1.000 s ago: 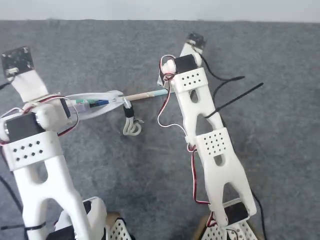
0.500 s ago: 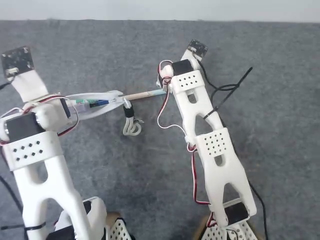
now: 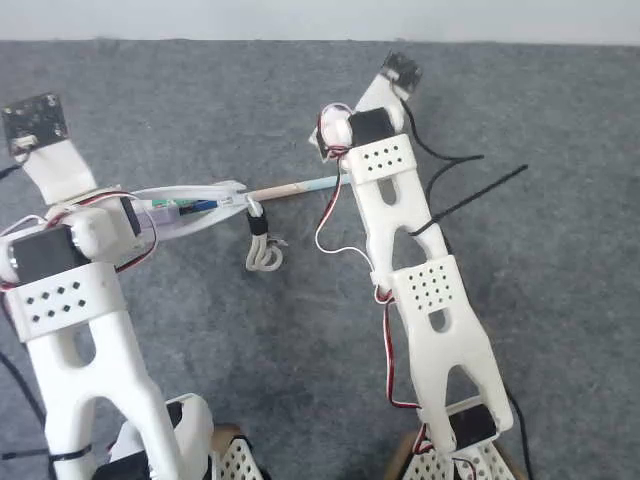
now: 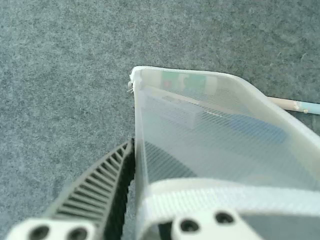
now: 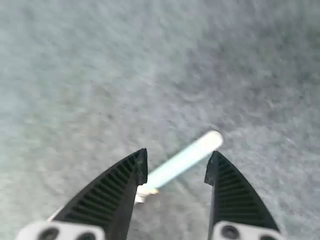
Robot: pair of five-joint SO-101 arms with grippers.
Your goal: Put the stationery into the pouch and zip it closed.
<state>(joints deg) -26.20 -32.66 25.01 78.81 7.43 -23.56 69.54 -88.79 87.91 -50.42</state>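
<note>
Left gripper (image 4: pixel 135 170) is clamped on one end of the pouch (image 3: pixel 190 205). That lifts the pouch off the mat (image 3: pixel 520 90) and aims the open mouth at the right arm, so the left arm is acting as a fixture and the right arm does the loading. At least one blue pen (image 3: pixel 195 206) is already inside, visible through the mesh. The pencil (image 3: pixel 295 187) is still outside: wooden end by the pouch, pale blue end sticking out toward the right arm. Right gripper (image 5: pixel 178 156) has its jaws apart on either side of that blue end. There's a gap on both sides, so it isn't gripping. My read is it's lined up either to pinch the pencil or to nudge it along its axis into the pouch. The pouch's cord loop (image 3: pixel 262 250) hangs down just below the mouth, on the mat. It looks like the zip pull, so it marks where the zipper starts. Zip is open. Pushing the pencil off-axis could fold the soft mouth or lever the pouch in the left clamp, so I'd push straight.
</note>
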